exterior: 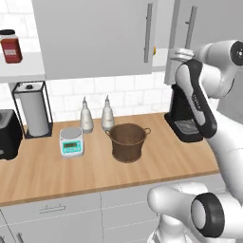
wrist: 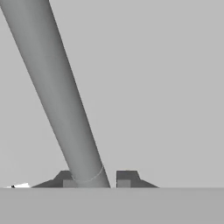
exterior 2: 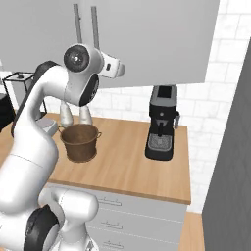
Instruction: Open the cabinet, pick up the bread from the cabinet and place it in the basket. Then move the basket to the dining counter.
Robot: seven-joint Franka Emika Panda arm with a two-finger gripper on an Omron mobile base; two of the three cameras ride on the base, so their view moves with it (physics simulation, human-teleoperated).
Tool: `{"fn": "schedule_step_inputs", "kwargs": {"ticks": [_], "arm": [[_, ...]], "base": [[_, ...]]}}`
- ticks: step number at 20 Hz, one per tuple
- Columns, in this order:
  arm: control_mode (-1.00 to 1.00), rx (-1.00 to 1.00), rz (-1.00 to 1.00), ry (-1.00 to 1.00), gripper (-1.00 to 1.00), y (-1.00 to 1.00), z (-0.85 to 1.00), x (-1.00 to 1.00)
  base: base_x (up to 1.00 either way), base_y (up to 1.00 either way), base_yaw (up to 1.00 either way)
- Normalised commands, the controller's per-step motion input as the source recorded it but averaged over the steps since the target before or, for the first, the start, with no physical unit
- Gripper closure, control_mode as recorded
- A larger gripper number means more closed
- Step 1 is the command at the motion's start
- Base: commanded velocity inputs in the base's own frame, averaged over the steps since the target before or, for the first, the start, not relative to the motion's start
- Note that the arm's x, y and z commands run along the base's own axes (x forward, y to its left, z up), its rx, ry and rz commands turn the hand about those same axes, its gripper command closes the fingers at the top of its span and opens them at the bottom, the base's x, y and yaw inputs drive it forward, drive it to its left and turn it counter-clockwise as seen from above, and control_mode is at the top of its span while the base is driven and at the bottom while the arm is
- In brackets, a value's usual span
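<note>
**Tool raised to the right-hand cabinet handle**

The tool [wrist: 92,180] is seen in the hand view with its two dark fingertips [wrist: 127,178] rising on either side of a grey bar handle [wrist: 61,96], which crosses the picture at a slant in front of a flat grey door. The bar sits between the tips, close against the left one, while a small gap is left on the right. Whether the tips are pressed onto the bar cannot be told; the jaws are set only a little wider than the bar itself.

In the left base view the arm is raised to the cabinet [exterior: 95,38], and the hand lies at the lower end of the right door's handle [exterior: 191,23]. The right door appears swung slightly out from the left one, and a small yellow-orange spot is glimpsed in the gap between them; it is too small to be identified as the bread.

The basket [exterior: 127,141] stands upright on the wooden surface [exterior: 95,175], well below the cabinet. Two pale bottles [exterior: 107,114] stand just behind it against the tiled wall, and a white kitchen scale [exterior: 71,141] is placed near its left. A paper towel holder [exterior: 32,110] is set further left. A black coffee machine [exterior 2: 162,122] stands to the right of the basket, apart from it. A red jar [exterior: 11,46] is kept on a shelf at upper left.
</note>
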Motion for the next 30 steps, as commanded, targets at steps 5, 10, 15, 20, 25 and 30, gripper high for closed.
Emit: {"fn": "schedule_step_inputs", "kwargs": {"ticks": [5, 10, 15, 20, 25, 30], "arm": [[-1.00, 0.05, -0.03, 0.00, 1.00, -0.63, 0.04, -0.99], [-1.00, 0.03, -0.01, 0.01, -1.00, -0.61, 0.00, -0.99], [-1.00, -0.05, 0.00, 0.08, -1.00, 0.00, 0.00, -0.96], [-1.00, -0.65, 0.02, 0.06, -1.00, 1.00, 0.00, -0.89], [-1.00, -0.73, 0.00, 0.20, -1.00, 1.00, 0.00, 0.48], [-1.00, -0.46, 0.00, 0.10, -1.00, 0.64, 0.01, 1.00]], "base": [[0.00, 0.00, 0.00], [0.00, 0.00, 0.00], [0.00, 0.00, 0.00], [0.00, 0.00, 0.00], [0.00, 0.00, 0.00], [0.00, 0.00, 0.00]]}}
